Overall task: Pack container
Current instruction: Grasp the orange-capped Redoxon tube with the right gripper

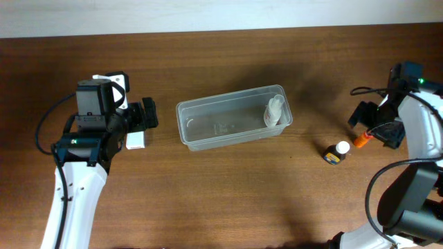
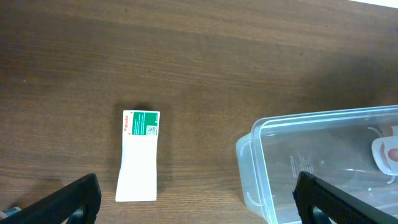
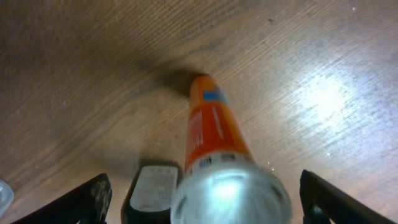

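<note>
The clear plastic container (image 1: 208, 131) lies in the middle of the table, with a white bottle (image 1: 275, 111) inside at its right end. My left gripper (image 1: 149, 114) is open and empty, just left of the container. In the left wrist view (image 2: 199, 202) its fingers frame a white box with a green label (image 2: 140, 155) and the container's corner (image 2: 261, 168). My right gripper (image 1: 377, 130) is open at the far right, over an orange tube (image 1: 362, 140). In the right wrist view (image 3: 205, 205) the tube (image 3: 211, 130) lies between the wide-open fingers, untouched.
A small dark bottle with a white cap (image 1: 337, 152) stands left of the orange tube. A dark flat-topped object (image 3: 151, 190) sits beside the tube's cap in the right wrist view. The white box (image 1: 136, 140) lies on the wood below my left gripper.
</note>
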You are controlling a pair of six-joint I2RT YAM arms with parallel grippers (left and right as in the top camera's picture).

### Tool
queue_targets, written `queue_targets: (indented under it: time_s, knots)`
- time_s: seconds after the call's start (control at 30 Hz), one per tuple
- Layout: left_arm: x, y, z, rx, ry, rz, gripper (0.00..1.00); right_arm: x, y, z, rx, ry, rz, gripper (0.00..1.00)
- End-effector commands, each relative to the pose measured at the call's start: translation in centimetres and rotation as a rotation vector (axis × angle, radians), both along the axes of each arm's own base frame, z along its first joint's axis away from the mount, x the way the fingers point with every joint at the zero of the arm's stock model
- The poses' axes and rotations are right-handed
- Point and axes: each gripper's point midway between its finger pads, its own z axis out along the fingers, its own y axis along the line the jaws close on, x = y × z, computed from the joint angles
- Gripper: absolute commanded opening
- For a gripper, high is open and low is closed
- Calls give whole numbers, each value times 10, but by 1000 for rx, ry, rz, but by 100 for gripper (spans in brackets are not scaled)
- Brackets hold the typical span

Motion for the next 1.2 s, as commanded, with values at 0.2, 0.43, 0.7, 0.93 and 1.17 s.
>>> queue_targets:
  time_s: [0.2, 0.43, 0.7, 0.93, 1.17]
  knots:
    - [4, 4, 7, 0, -17, 17, 100, 12, -8, -3, -30, -47, 3, 78]
    - [4, 4, 7, 0, -17, 17, 100, 9, -7, -3, -28, -34, 19, 48]
    - [4, 4, 7, 0, -17, 17, 100, 9, -10, -3, -43, -32, 18, 45]
    - [4, 4, 7, 0, -17, 17, 100, 9, -10, -3, -44, -34, 18, 37]
    - [4, 4, 7, 0, -17, 17, 100, 9, -10, -3, -44, -34, 18, 27]
